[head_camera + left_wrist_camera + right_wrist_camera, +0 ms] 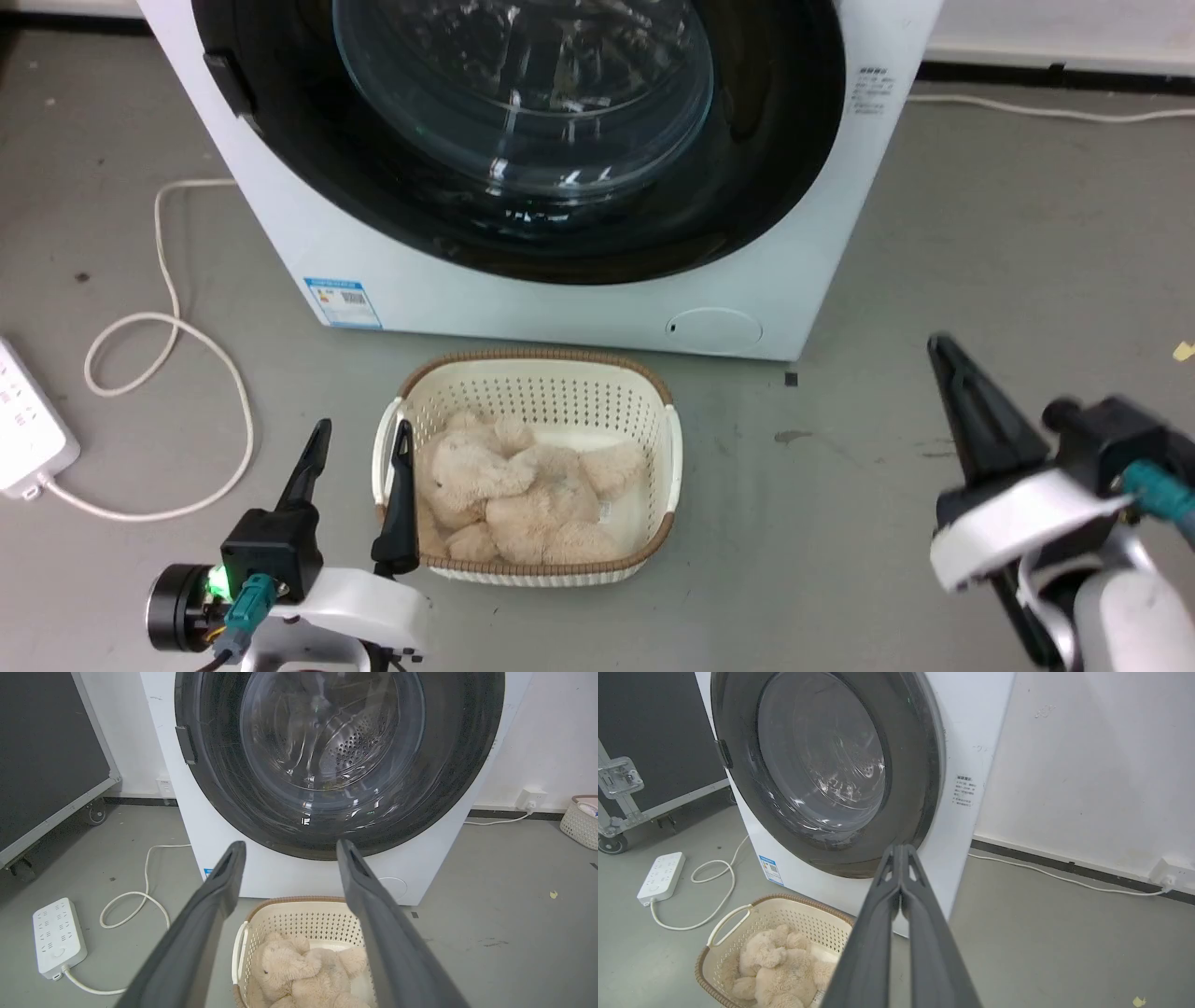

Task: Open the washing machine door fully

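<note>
Currently: washing machine door (560, 140) closed flush on washer (560, 313); left gripper (362, 427) jaws wide, empty; right gripper (943, 350) jaws pressed together, empty.

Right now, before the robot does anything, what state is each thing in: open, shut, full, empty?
Washing machine door: shut, flat against the washer front.
Left gripper: open, holding nothing.
Right gripper: shut, fingers together, holding nothing.
Small round flap: shut.
Basket: holds a plush toy.
Power strip: flat on the floor, its cord attached.
</note>
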